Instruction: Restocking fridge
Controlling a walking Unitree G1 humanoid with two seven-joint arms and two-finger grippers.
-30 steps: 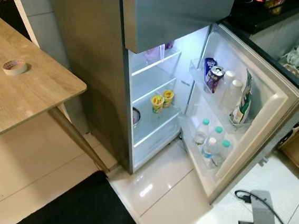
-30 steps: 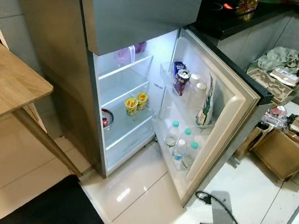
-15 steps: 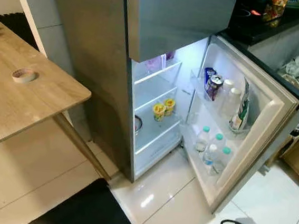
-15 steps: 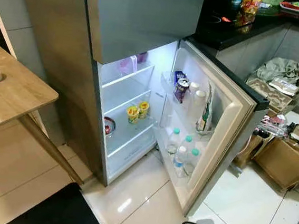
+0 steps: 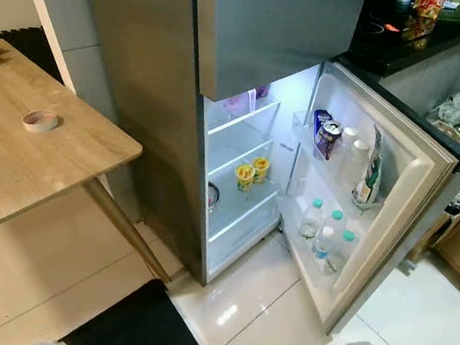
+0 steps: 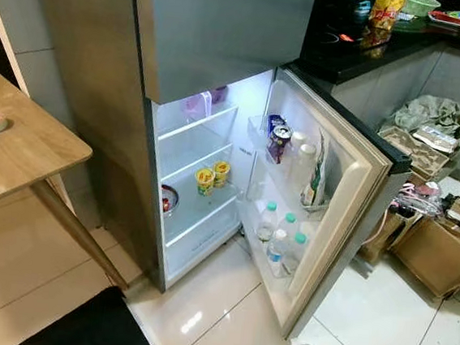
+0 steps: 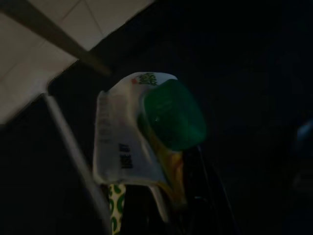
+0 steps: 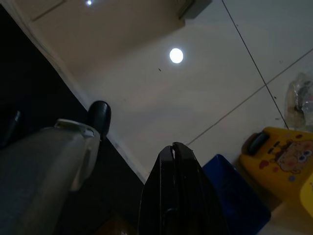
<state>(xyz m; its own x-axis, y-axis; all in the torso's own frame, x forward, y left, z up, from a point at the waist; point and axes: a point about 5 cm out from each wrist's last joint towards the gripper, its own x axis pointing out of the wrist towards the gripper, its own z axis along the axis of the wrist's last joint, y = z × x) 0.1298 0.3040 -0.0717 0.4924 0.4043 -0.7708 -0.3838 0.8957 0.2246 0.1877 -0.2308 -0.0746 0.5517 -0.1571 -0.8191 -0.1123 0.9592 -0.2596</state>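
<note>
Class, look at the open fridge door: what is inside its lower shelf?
The lower door shelf holds three water bottles with teal caps, standing upright together. Their lower parts are hidden by the shelf's front wall, so anything lying beneath cannot be seen.

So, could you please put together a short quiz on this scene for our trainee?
1. True or false: the fridge door is shut.
2. Which of these lies on the wooden table? A) roll of tape B) plate C) mug
3. Fill in: the pouch seen in the left wrist view has a ____ cap.
Key: 1 false; 2 A; 3 green.
</note>
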